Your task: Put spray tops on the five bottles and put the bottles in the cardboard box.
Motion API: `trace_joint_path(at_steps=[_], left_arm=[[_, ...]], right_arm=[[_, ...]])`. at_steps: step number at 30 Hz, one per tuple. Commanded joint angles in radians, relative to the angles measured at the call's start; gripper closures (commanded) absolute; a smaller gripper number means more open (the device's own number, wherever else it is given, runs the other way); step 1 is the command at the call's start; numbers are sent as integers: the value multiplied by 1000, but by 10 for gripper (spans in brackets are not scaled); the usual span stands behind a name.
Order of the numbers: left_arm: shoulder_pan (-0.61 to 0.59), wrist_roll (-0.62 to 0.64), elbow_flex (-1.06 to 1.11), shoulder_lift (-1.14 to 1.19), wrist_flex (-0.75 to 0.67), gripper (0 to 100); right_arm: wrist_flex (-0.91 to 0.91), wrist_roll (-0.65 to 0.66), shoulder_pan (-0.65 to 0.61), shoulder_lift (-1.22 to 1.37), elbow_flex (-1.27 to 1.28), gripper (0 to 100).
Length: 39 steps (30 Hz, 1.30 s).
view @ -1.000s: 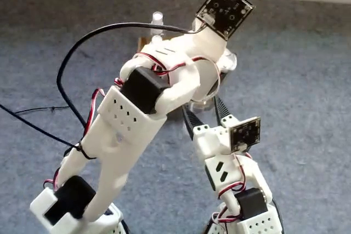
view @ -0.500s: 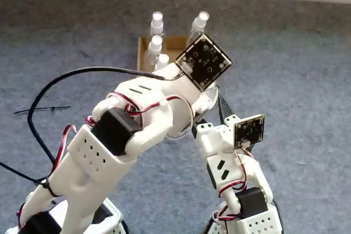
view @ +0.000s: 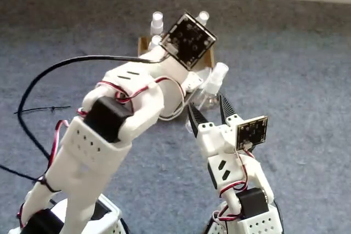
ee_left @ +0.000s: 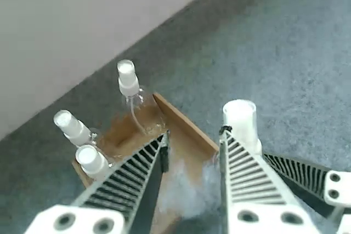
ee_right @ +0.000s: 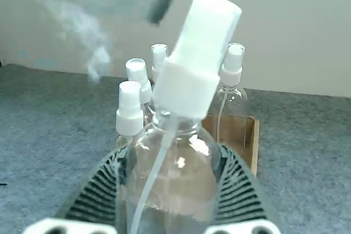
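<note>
Right claw (ee_right: pixel 174 160): your right claw is clamped on a clear bottle (ee_right: pixel 170 190), one ribbed finger on each side of its body, just in front of the box (ee_right: pixel 241 130).
Bottle: it stands upright in that grip. You cannot tell whether its base touches the worktop (view: pixel 307 80).
Spray top (ee_right: pixel 194 75): white, on the held bottle's neck and leaning to one side. Its thin tube runs down inside the glass.
Left claw (ee_left: pixel 194 134): your left claw stands apart with nothing between its fingers. It hangs over the held bottle and the near edge of the box, and the spray top lies just past one fingertip.
Right claw from the high view: you see its two dark fingers either side of the bottle, close under your left arm's wrist camera board (view: pixel 189 39).
Box: cardboard, open at the top, resting on the worktop beyond both claws. In the high view your left arm covers much of it.
Four bottles (ee_right: pixel 137 80): they stand upright in the box, each with a white spray top on. Three are bunched at one side and the fourth stands apart at the other side.
Worktop: grey, with a carpet-like surface.
Cable (view: pixel 44 80): black, it arcs from your left arm's wrist out over the worktop and back toward the arm's base.
</note>
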Motion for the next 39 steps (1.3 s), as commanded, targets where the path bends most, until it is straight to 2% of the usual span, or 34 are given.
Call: trace_joint_path(at_steps=[1,13,18,20,22,29,39], left_arm=[[-10,-5,-186,-15,31,854],[-7,-63,-321,196,8,854],[5,-64,-325,226,8,854],[18,-106,-321,228,12,854],[21,-152,-320,226,72,854],[13,-163,-321,226,241,854],[19,-198,-321,223,273,854]], right_arm=[[-27,-2,13,-10,-35,995],[-28,25,13,-5,-35,995],[-28,28,13,-4,-35,995],[-28,28,13,-4,-35,995],[-28,26,13,-2,-35,995],[-25,26,13,-2,-38,995],[-24,32,13,-2,-38,995]])
